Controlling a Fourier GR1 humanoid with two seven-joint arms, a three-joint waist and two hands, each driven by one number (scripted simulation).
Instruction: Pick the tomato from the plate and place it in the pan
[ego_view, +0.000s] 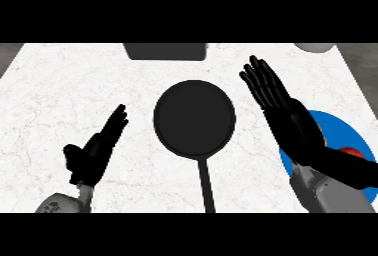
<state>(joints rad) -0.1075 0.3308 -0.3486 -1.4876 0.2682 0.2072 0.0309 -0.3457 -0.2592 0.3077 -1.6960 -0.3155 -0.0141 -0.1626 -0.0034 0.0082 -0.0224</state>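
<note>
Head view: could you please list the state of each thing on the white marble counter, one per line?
Black round frying pan: empty, handle toward the robot.
Red tomato: on the plate, mostly hidden by the right arm, not yet picked.
Blue round plate: flat on the counter, partly covered by the arm.
Left hand: open, holding nothing.
Right hand: open, fingers straight, holding nothing.

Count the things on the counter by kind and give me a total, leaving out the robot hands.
Pan: 1
Plate: 1
Tomato: 1
Dark grey item at the far edge: 1
White item at the far right corner: 1
Total: 5
</note>
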